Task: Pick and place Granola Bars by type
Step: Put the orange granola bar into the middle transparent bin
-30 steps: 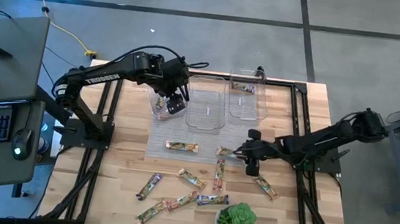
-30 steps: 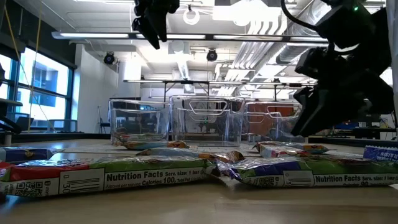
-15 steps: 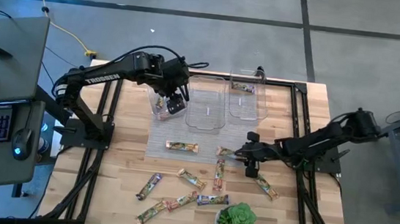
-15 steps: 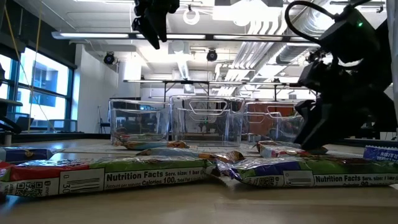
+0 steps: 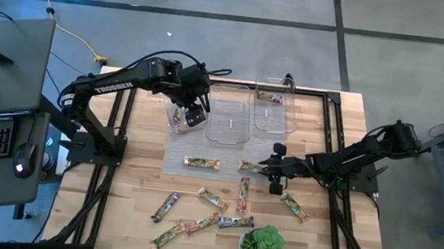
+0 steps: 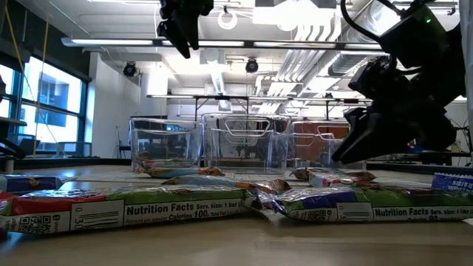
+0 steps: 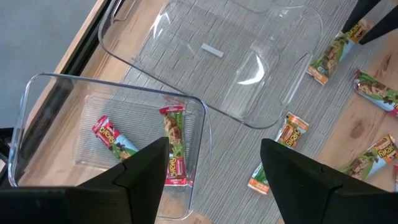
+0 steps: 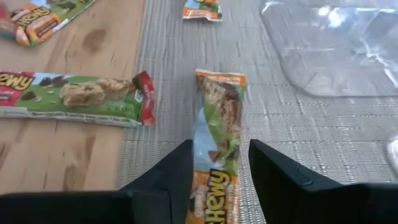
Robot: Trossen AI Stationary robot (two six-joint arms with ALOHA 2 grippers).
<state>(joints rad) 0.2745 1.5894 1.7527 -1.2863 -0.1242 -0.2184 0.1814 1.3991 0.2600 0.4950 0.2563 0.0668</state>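
Observation:
My right gripper (image 5: 271, 169) is low over the grey mat and shut on an orange-and-green granola bar (image 5: 251, 166), which also shows in the low view (image 6: 332, 176). My left gripper (image 5: 197, 114) hangs open and empty above the left clear bin (image 7: 37, 118). That bin holds two red-and-green bars (image 7: 174, 146). The middle bin (image 5: 228, 115) holds no bars, and the right bin (image 5: 271, 109) holds one bar. Several more granola bars (image 5: 212, 198) lie flat on the wooden table nearer the front edge. My right gripper (image 8: 219, 144) has the bar's near end (image 8: 214, 180) between its two fingers (image 8: 168, 180), one on each long edge. It comes low from the table's right, with the fingers lying along the bar. The bar stays about level with its far end (image 8: 221, 78) over the mat. I cannot tell whether it is lifted clear.
A red-and-green bar (image 8: 74, 96) lies right beside the held one, and another bar (image 5: 202, 163) lies on the mat to its left. A potted green plant (image 5: 262, 244) stands at the front edge. The three bins line the far side of the mat.
My right gripper went down to the bar, then came up a little and shifted slightly toward the table's left. The bar shifted a little with it. The left arm kept still.

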